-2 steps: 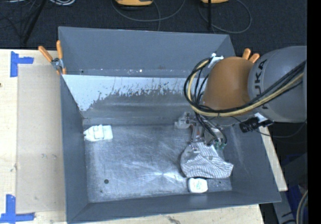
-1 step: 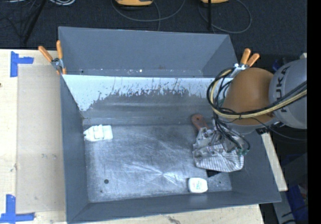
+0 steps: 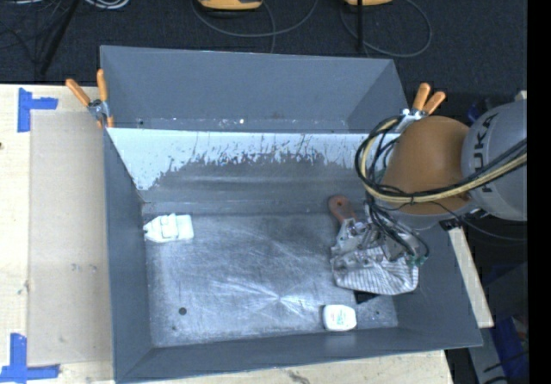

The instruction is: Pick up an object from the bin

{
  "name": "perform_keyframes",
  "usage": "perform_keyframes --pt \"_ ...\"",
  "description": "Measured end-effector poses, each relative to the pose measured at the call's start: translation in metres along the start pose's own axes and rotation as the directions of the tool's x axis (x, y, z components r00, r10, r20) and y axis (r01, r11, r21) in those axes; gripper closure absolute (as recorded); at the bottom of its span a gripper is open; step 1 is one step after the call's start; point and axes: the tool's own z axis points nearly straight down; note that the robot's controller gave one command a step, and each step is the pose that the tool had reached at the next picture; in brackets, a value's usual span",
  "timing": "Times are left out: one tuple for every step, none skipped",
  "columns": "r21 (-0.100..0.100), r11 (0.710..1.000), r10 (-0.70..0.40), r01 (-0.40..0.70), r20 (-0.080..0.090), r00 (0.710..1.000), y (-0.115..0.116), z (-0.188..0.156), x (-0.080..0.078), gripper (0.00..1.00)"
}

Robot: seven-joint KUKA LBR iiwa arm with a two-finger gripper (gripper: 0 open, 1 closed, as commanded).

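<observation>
One claw (image 3: 366,242) hovers over a crumpled grey cloth (image 3: 387,279) at the right of the bin (image 3: 258,107); whether it is clenched is unclear. Likely soft and light: pinch a fold.

Item 1: cloth (image 3: 379,275), grey-and-white, finely patterned, crumpled into a low heap; right part of the bin (image 3: 258,107) floor, near the right wall, directly under the hand (image 3: 362,240).
Item 2: white rounded piece (image 3: 339,317) with a faint greenish mark; front of the floor, just beside the cloth's front-left edge.
Item 3: white ridged block (image 3: 169,227); left of the floor, well apart.
Item 4: small reddish-brown piece (image 3: 338,203); at the back, behind the cloth.
</observation>
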Motion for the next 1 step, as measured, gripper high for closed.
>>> perform_keyframes --pt "0.003 1.000 -0.030 0.030 0.009 1.000 0.0207 -0.0963 -0.0003 1.00"
